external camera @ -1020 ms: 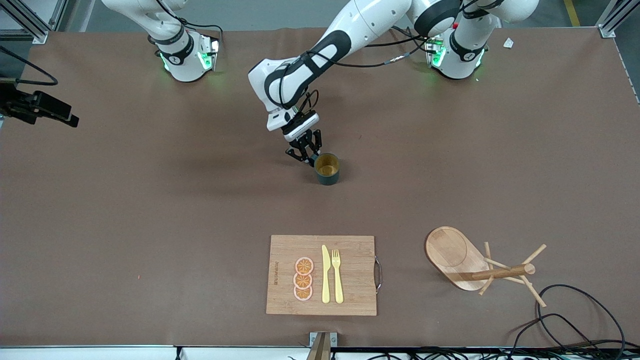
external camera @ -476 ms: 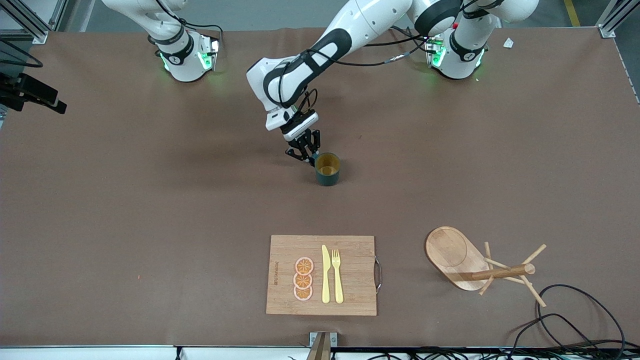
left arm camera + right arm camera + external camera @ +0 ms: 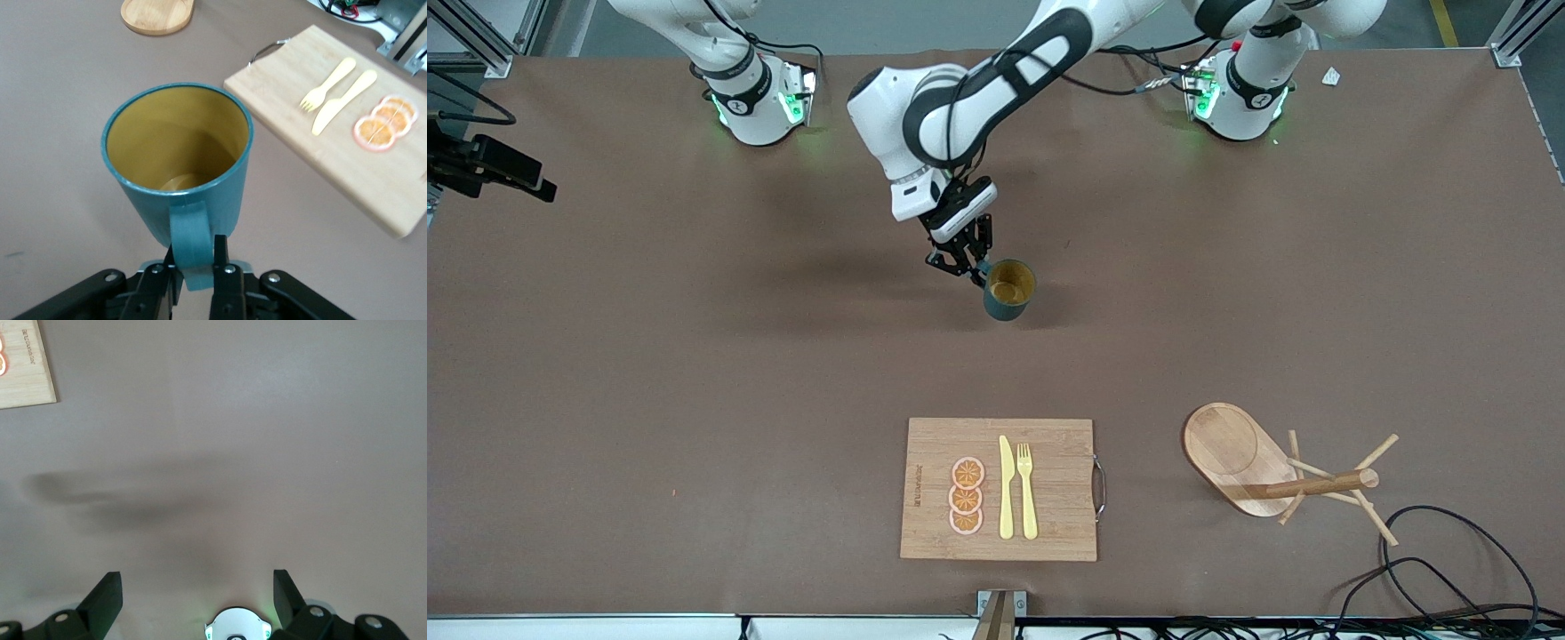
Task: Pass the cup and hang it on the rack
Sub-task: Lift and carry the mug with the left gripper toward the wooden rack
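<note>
Cup [image 3: 1009, 289] hung tilted over the middle of the desk [image 3: 694, 356], its teal handle pinched between the fingers [image 3: 225, 283] of the left end effector [image 3: 967, 265], which was clamped on that handle (the yellow-tan inside faced up toward the front camera). Nearer to the front camera lay a wooden cutting board [image 3: 1049, 480] carrying three orange slices [image 3: 966, 496], a yellow knife [image 3: 1006, 487] and a yellow fork [image 3: 1027, 489]. Toward the left arm's end of the desk, the rack [image 3: 1258, 467] stood beside the board, with black cables [image 3: 1449, 569] near it. The right end effector [image 3: 197, 600] waited with its fingers apart above bare desk.
</note>
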